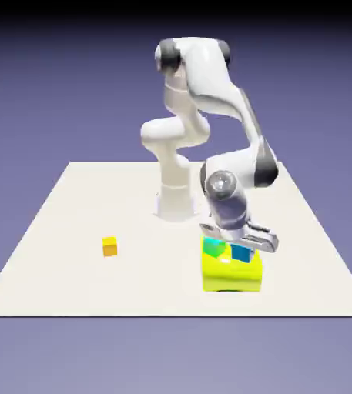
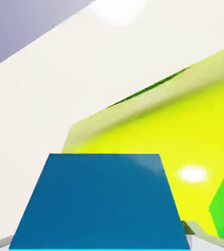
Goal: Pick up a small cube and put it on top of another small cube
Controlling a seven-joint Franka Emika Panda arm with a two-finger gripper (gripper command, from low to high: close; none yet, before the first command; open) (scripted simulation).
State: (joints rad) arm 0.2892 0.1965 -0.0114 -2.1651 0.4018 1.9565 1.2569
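Small cube [image 2: 99, 201], smooth blue, gripped in closed hand [image 1: 239, 245], above glossy yellow block [image 1: 232, 275]

Bright, even light falls on the pale table [image 1: 71, 231], and the exterior view is slightly blurred, with only a faint shadow under the yellow block [image 1: 231, 275] near the table's front edge. In the hand view a white hotspot glares off the tabletop, another glints on the block's top, and edges look soft.
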